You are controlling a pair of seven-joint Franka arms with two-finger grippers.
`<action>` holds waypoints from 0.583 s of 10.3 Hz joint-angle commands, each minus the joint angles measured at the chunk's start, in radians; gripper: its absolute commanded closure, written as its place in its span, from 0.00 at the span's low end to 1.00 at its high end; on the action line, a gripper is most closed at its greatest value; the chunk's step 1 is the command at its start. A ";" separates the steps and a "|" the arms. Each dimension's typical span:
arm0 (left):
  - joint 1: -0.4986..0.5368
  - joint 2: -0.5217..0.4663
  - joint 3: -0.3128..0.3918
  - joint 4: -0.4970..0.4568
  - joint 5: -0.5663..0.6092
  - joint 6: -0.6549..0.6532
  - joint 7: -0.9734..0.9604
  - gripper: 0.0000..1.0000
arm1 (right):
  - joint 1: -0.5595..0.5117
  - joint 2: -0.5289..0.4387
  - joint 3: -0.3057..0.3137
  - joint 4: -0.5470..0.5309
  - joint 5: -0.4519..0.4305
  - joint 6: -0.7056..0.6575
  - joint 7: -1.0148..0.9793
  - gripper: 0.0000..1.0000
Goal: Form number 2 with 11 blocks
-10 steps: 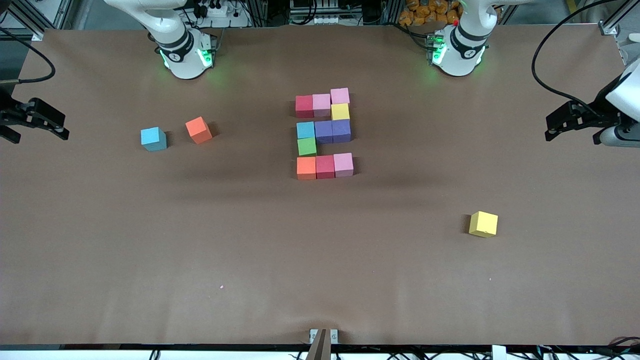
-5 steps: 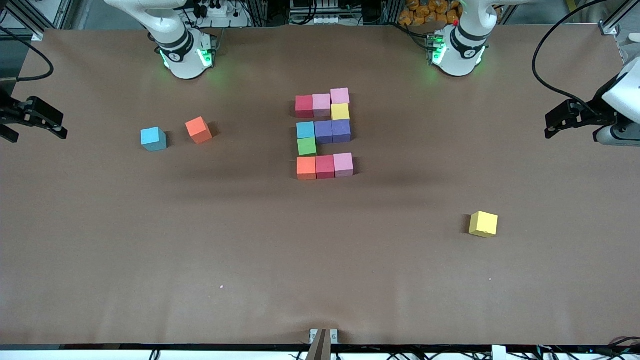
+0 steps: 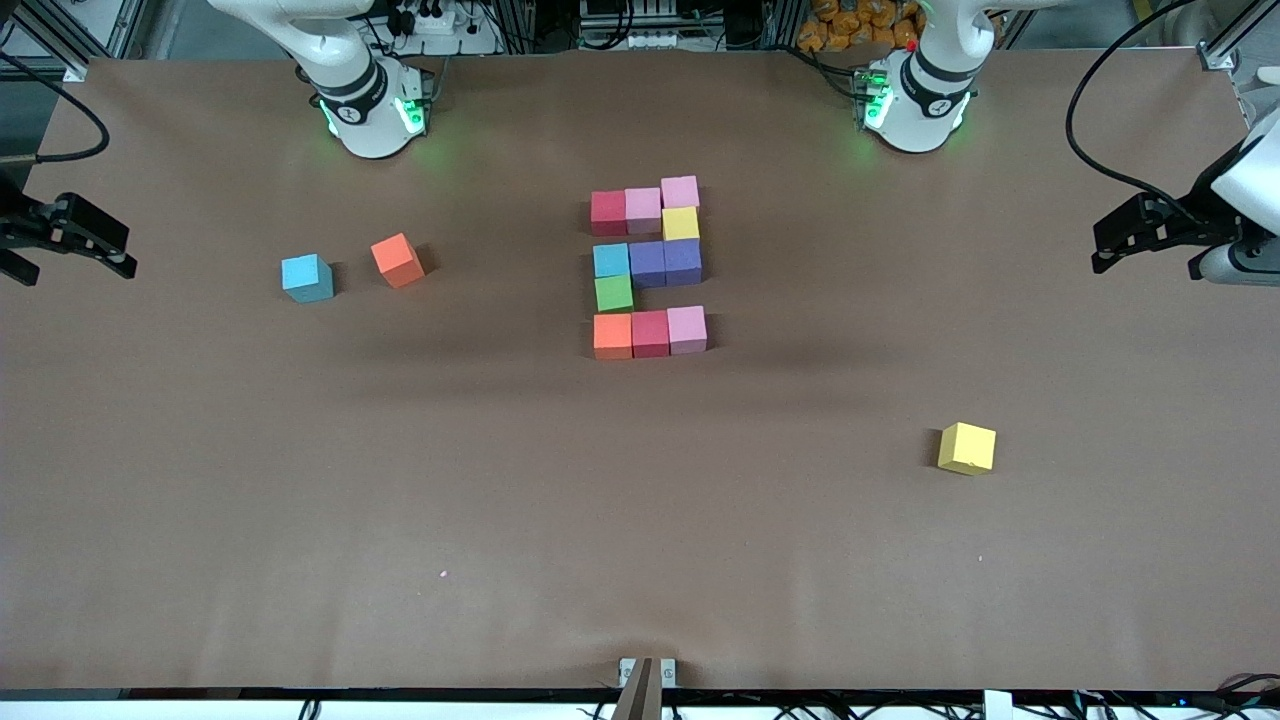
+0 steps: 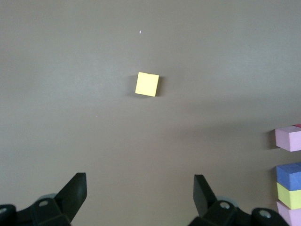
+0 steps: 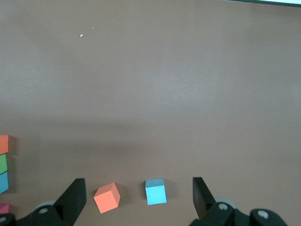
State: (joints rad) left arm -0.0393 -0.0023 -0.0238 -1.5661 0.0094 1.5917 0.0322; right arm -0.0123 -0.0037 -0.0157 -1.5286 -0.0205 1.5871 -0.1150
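number 2 (image 3: 648, 267): done, mid-table | left gripper (image 3: 1120, 244): wide apart, holds nothing, waits at its table end | right gripper (image 3: 100, 252): same, at its end | spare yellow block (image 3: 967, 448): alone

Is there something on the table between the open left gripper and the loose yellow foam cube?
Nothing visible. The left gripper is open and empty, and only bare brown table lies between it and the loose yellow foam cube. The multicoloured cube digit stands off to one side.
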 commanded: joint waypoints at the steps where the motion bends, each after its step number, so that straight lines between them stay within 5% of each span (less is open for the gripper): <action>1: -0.010 -0.010 0.002 -0.005 -0.013 -0.013 -0.011 0.00 | 0.000 -0.010 -0.001 0.002 -0.012 -0.015 0.006 0.00; 6: -0.010 -0.012 0.001 -0.006 -0.008 -0.018 -0.012 0.00 | -0.003 -0.012 -0.003 0.001 -0.012 -0.022 0.005 0.00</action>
